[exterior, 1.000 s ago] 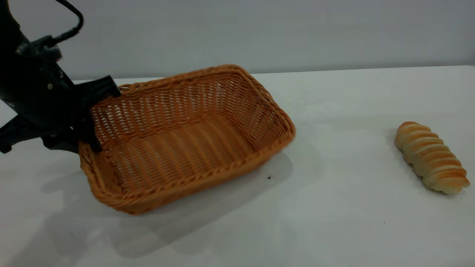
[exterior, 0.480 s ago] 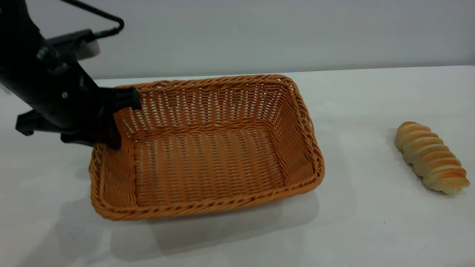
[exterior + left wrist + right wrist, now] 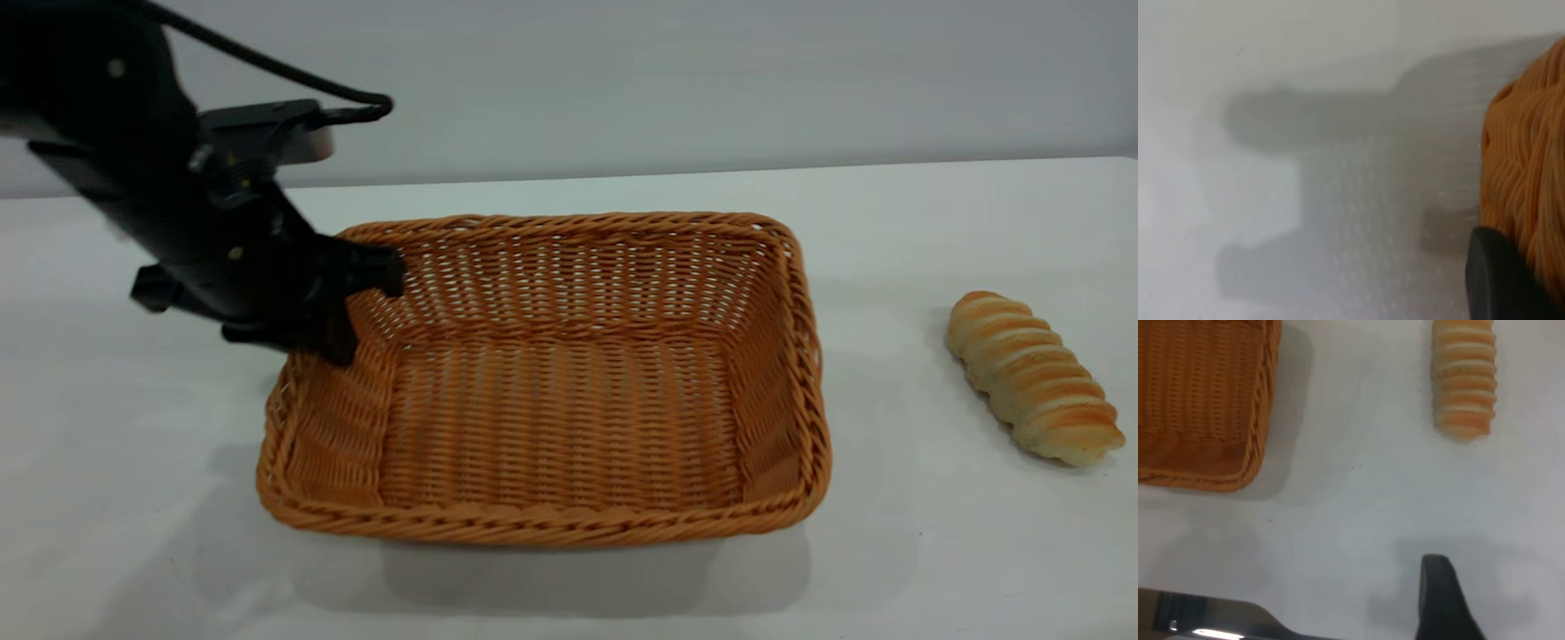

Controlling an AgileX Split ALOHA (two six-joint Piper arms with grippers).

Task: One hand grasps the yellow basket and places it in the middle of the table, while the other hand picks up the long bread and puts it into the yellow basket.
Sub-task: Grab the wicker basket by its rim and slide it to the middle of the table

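Exterior view gives me the whole scene: my left gripper (image 3: 351, 307) is clamped on the yellow basket (image 3: 569, 391) at its far-left corner, one finger inside against the weave, the other outside the braided rim. The basket sits roughly mid-table (image 3: 889, 551), open side up, its long sides running parallel to the table's front edge. A shadow spreads under its near side, so from here I cannot tell whether the base lies flat or is slightly raised. The long bread (image 3: 1031, 378) lies on the bare table toward the right edge, well apart from the basket, angled with one end toward the front edge.

My left wrist view shows far less: only a bulge of the basket's weave (image 3: 1528, 180) with one dark fingertip (image 3: 1501, 280) pressed against it, and the arm's shadow on the white table (image 3: 1271, 67). The bread does not appear there.

My right wrist view adds what the exterior view lacks: my right gripper, which is out of the exterior frame. It hangs above the table (image 3: 1358, 520) near the right side, looking down on one corner of the basket (image 3: 1205, 407) and one end of the bread (image 3: 1465, 380), touching neither. Only one black fingertip (image 3: 1441, 600) shows; that gripper stands open, but I cannot tell how wide.
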